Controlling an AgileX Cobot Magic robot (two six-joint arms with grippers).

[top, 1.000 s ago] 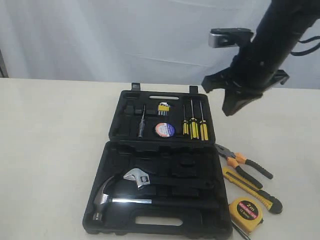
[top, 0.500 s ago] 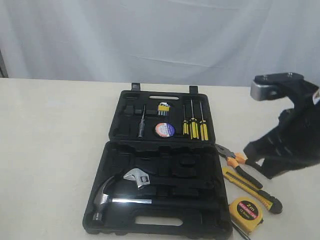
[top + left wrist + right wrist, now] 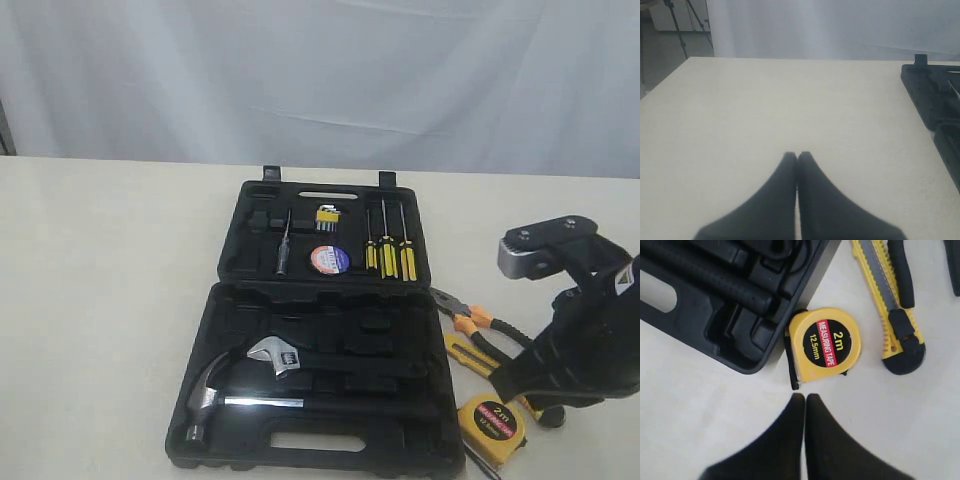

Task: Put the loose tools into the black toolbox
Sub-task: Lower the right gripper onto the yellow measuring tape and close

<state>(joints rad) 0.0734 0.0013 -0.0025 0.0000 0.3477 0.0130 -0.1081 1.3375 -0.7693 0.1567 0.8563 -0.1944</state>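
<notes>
The black toolbox [image 3: 310,400] lies open in the middle of the table, and a dark tape roll [image 3: 329,260] sits in its far half. To its right on the table lie orange-and-black pliers [image 3: 480,325], a yellow utility knife [image 3: 885,300] and a yellow "2m" tape measure [image 3: 825,344]. My right gripper [image 3: 805,396] is shut and empty, its tips hanging just short of the tape measure [image 3: 491,418], and its arm hides part of the knife [image 3: 478,360] in the exterior view. My left gripper [image 3: 798,154] is shut and empty over bare table, beside the toolbox [image 3: 932,95].
A claw hammer [image 3: 215,390] and an adjustable wrench [image 3: 280,355] sit in the toolbox's near half. Three yellow-handled screwdrivers [image 3: 388,250] and a set of hex keys [image 3: 327,215] sit in the far half. A white curtain hangs behind the table.
My right arm has swung from high above the toolbox's far right corner down to the tools on the right, ending low over the tape measure. The tools have not moved.
</notes>
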